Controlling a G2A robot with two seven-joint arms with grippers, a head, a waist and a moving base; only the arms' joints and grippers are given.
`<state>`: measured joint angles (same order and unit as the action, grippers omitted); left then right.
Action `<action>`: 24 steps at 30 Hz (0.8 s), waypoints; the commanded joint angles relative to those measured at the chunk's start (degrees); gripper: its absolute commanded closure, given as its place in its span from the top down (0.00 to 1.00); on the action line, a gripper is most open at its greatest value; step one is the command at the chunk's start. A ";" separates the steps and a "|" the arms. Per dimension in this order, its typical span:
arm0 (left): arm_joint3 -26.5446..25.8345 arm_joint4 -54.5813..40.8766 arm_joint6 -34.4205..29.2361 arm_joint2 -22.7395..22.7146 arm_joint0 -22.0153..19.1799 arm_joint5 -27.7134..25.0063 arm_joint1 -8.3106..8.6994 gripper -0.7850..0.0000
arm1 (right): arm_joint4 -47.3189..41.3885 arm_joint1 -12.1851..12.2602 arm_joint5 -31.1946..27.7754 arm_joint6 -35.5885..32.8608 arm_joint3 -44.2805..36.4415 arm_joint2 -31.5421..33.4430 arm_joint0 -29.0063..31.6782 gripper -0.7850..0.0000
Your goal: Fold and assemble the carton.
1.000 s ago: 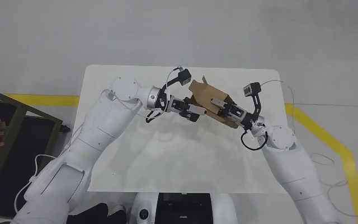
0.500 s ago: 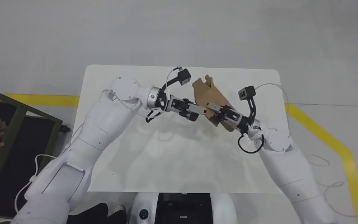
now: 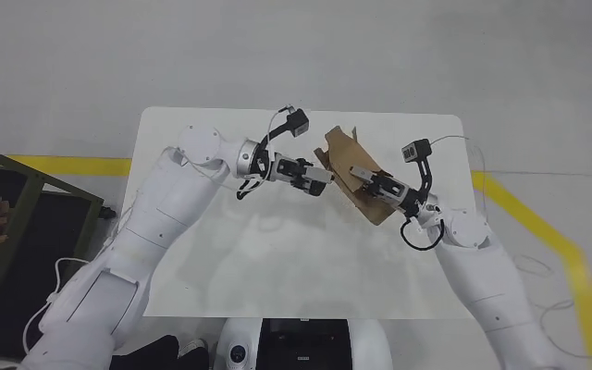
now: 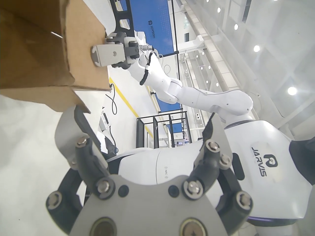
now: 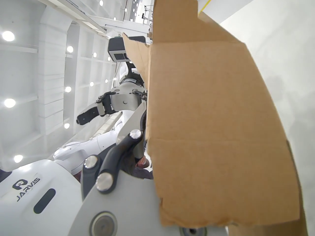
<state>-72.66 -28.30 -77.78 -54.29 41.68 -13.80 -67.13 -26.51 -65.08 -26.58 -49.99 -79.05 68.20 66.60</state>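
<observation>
Brown corrugated cardboard carton (image 3: 349, 165), partly folded, pinched in the right gripper (image 3: 364, 173) above the white table (image 3: 277, 268).

The right gripper's fingers press together on one panel, and the rest of the carton stands out beyond their tips. Over the last second the carton has turned to show a broader face from above. The left gripper (image 4: 145, 114) has drawn slightly back, fingers spread wide: one tip sits at a carton corner, touching or just beside it, and the other is well clear. The right gripper alone seems to carry the carton, which frees the left to press the next flap. The carton's visible faces carry no label or writing.
</observation>
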 commanded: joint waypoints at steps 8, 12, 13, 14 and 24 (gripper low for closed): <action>-0.18 0.22 0.40 -5.74 2.92 -0.39 1.75 1.00 | -2.70 1.40 2.26 -14.02 2.21 3.42 -0.13 0.00; 0.04 0.37 0.61 -7.70 4.41 -0.38 2.39 1.00 | -2.38 1.89 2.81 -22.24 3.00 3.28 -1.20 0.00; 0.06 0.55 0.76 -8.09 4.76 -0.64 2.53 1.00 | -2.76 1.98 2.59 -24.03 3.27 3.25 -1.42 0.00; 0.10 1.27 1.09 -8.45 5.07 -1.05 2.68 1.00 | -3.19 2.04 2.42 -25.65 3.42 3.15 -1.64 0.00; 0.62 -1.13 1.22 -11.03 8.09 -4.42 3.39 1.00 | -4.72 2.60 4.74 -32.45 2.64 2.27 -4.79 0.00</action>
<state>-71.81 -29.17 -76.38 -64.87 49.50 -17.57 -63.85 -30.91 -62.55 -22.19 -82.09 -76.39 70.45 62.29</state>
